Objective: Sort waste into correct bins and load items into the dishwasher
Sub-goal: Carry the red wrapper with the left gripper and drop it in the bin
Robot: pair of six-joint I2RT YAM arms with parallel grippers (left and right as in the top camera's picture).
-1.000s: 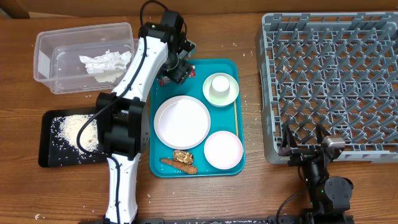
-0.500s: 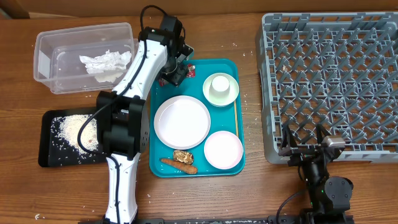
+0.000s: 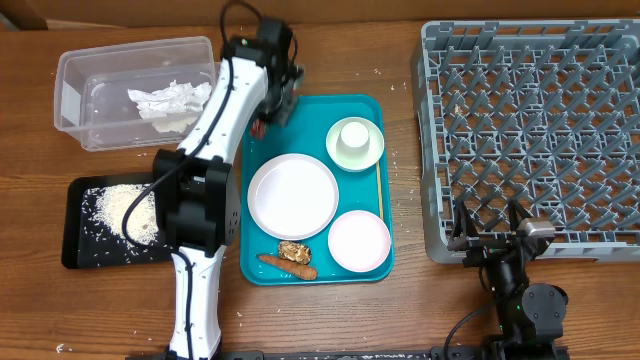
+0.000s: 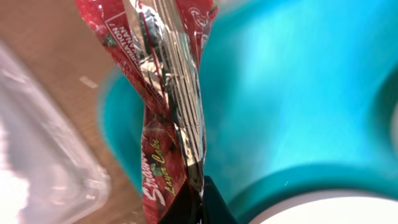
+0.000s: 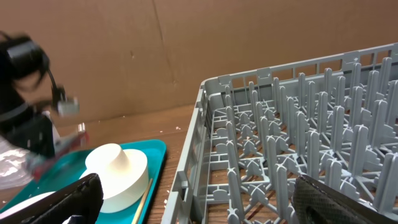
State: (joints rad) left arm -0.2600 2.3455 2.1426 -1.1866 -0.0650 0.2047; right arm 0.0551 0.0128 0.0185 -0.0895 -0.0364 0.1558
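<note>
Left pincer (image 4: 194, 208) is still over the teal tray (image 3: 316, 125) corner near the clear tub (image 3: 75, 100), clenched on the red wrapper (image 4: 165, 93), which dangles. Carry it high, clear the rim, drop beside the napkin (image 3: 165, 100). Right pincer (image 3: 488, 236) spread, idle.

Overhead looked straight down on the whole desk (image 3: 410, 300). Left wrist hung close over the teal tray (image 4: 298, 93); right wrist, low at near right, faced far-left, sharing that tray.
</note>
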